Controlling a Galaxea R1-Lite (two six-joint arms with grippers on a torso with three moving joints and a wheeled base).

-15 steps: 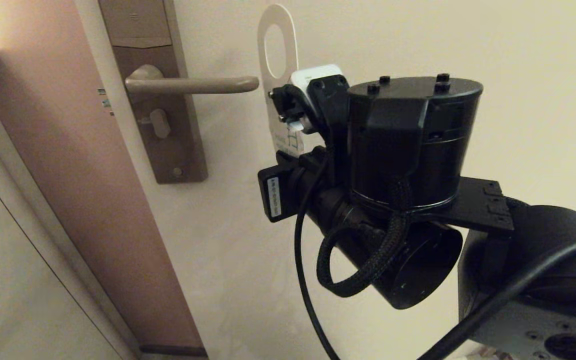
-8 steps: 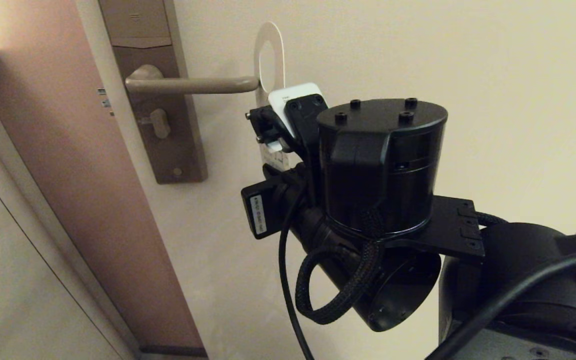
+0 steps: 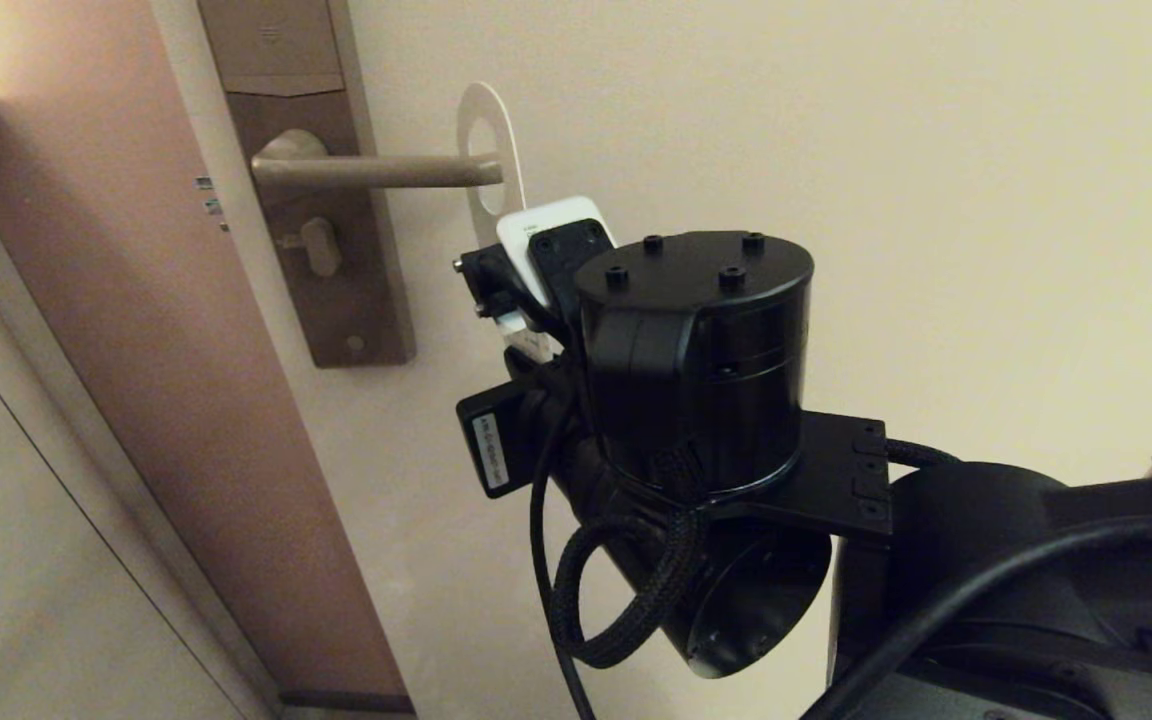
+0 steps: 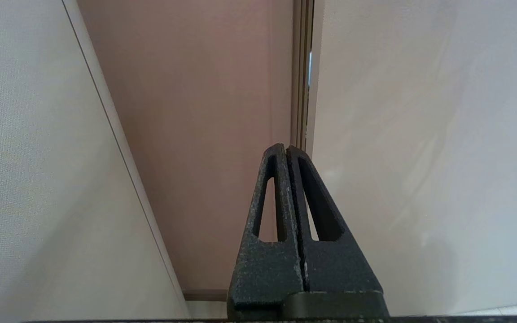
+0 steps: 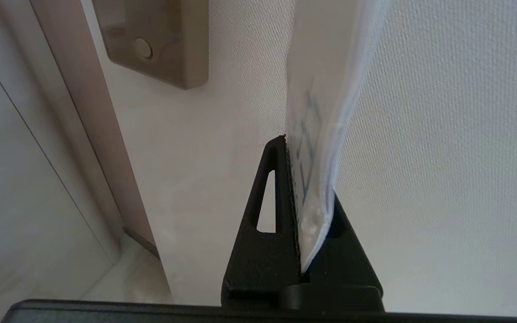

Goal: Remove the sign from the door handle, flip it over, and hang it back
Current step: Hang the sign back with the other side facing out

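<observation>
One end effector is doing the work here: your right end effector (image 5: 305, 202) is pinched on the lower part of the sign (image 3: 484, 150), its off-white face toward you, held upright close in front of the pale door (image 3: 836, 150). In the head view the rounded tip of the door handle (image 3: 376, 172) shows through the sign's oval hole, so the card's loop sits around the very end of the lever, near the tip and well short of the brown plate (image 3: 336, 290). You cannot tell whether the hole's rim touches the bar. Open lever lies between the card and the plate, and bare door spreads out on the side away from the handle. The wrist view shows the card's edge bowing slightly above the fingers, just off the door surface. Your left end effector (image 4: 287, 150) has its fingers pressed together on nothing, pointed at the brown door frame (image 4: 195, 134), well apart from the handle.
</observation>
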